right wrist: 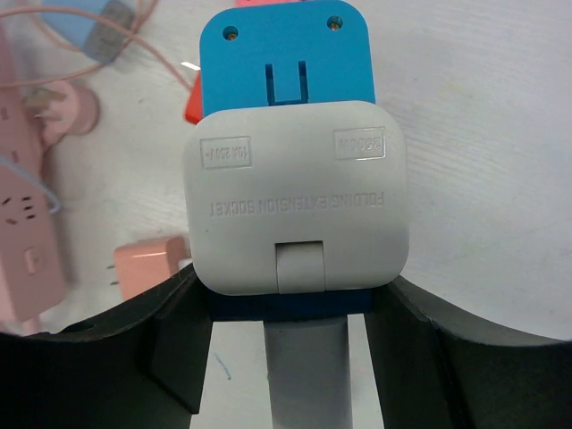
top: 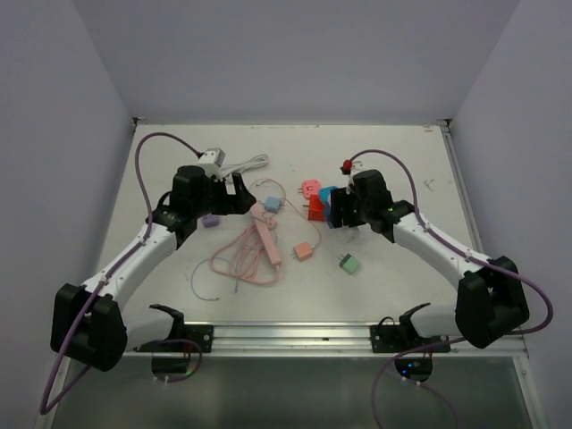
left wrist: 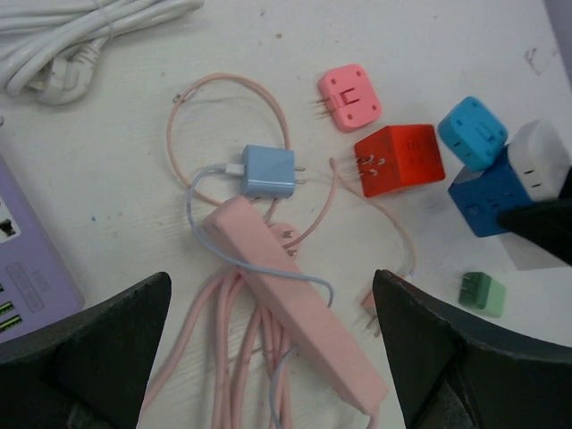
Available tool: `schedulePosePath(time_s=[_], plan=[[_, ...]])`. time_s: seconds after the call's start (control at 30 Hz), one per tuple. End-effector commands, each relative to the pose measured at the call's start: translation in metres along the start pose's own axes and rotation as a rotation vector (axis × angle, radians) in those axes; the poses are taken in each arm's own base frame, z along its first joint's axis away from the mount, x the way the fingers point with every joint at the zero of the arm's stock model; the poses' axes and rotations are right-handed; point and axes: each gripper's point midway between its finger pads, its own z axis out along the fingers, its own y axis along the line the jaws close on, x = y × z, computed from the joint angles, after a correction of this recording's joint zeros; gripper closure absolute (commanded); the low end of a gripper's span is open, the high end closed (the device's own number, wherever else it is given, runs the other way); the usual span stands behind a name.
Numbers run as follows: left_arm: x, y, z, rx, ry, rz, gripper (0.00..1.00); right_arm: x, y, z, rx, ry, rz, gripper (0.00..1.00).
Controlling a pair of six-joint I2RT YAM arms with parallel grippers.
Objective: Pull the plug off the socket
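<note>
Grip looks solid: right pincer (right wrist: 290, 313) is clamped on the blue socket cube (left wrist: 487, 204), right of centre, with the light-blue plug (right wrist: 295, 206) seated on it. I'd bring the wide-open left pincer (left wrist: 268, 308) onto the plug's sides and pull straight off (no twisting); red cube (left wrist: 399, 159) crowds the left, bare desk (top: 402, 152) lies rightward.

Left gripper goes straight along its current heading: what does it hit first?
Most likely the pink power strip, which lies between the fingers of the open left gripper in its wrist view; the blue charger sits beyond. Depth is unclear.
</note>
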Motion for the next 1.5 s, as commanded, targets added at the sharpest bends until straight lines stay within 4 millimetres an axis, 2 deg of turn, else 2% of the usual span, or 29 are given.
schedulePosePath(time_s=[0.0, 0.2, 0.37, 0.57, 0.6, 0.83, 0.93, 1.03, 1.07, 1.13, 1.17, 1.23, 1.27, 1.33, 1.37, 1.47], plan=[[-0.034, -0.039, -0.01, 0.129, -0.04, -0.077, 0.02, -0.048, 0.043, -0.034, -0.227, -0.133, -0.062, 1.0], [-0.056, -0.078, -0.014, 0.274, -0.022, -0.244, 0.02, -0.053, 0.08, -0.058, -0.451, -0.177, -0.078, 1.0], [-0.06, -0.1, -0.008, 0.328, 0.016, -0.407, 0.02, -0.059, 0.099, -0.067, -0.55, -0.219, -0.056, 1.0], [-0.054, -0.127, 0.011, 0.332, 0.055, -0.468, 0.03, -0.066, 0.112, -0.073, -0.61, -0.253, -0.051, 1.0], [-0.046, -0.134, 0.016, 0.335, 0.078, -0.47, 0.04, -0.067, 0.114, -0.075, -0.62, -0.261, -0.051, 1.0], [-0.042, -0.16, 0.036, 0.373, 0.072, -0.51, 0.13, -0.059, 0.126, -0.076, -0.662, -0.246, -0.05, 1.0], [-0.039, -0.162, 0.045, 0.346, 0.074, -0.521, 0.2, -0.061, 0.132, -0.078, -0.672, -0.266, -0.057, 1.0], [-0.035, -0.157, 0.052, 0.307, 0.069, -0.538, 0.33, -0.059, 0.134, -0.078, -0.68, -0.27, -0.056, 1.0], [-0.036, -0.154, 0.054, 0.286, 0.06, -0.545, 0.42, -0.058, 0.135, -0.077, -0.682, -0.269, -0.054, 1.0], [-0.036, -0.151, 0.055, 0.275, 0.05, -0.553, 0.5, -0.056, 0.136, -0.077, -0.686, -0.268, -0.054, 1.0], [-0.036, -0.15, 0.056, 0.267, 0.044, -0.553, 0.59, -0.056, 0.136, -0.078, -0.688, -0.268, -0.053, 1.0], [-0.035, -0.147, 0.057, 0.256, 0.041, -0.561, 0.69, -0.054, 0.137, -0.079, -0.69, -0.27, -0.055, 1.0], [-0.035, -0.144, 0.058, 0.242, 0.031, -0.563, 0.8, -0.053, 0.136, -0.078, -0.689, -0.268, -0.056, 1.0], [-0.036, -0.14, 0.057, 0.227, 0.016, -0.571, 0.9, -0.051, 0.136, -0.078, -0.688, -0.265, -0.055, 1.0], [-0.037, -0.139, 0.056, 0.218, 0.003, -0.573, 0.99, -0.05, 0.136, -0.078, -0.691, -0.264, -0.057, 1.0], [-0.039, -0.134, 0.054, 0.201, -0.02, -0.59, 1.0, -0.048, 0.135, -0.079, -0.692, -0.262, -0.057, 1.0]])
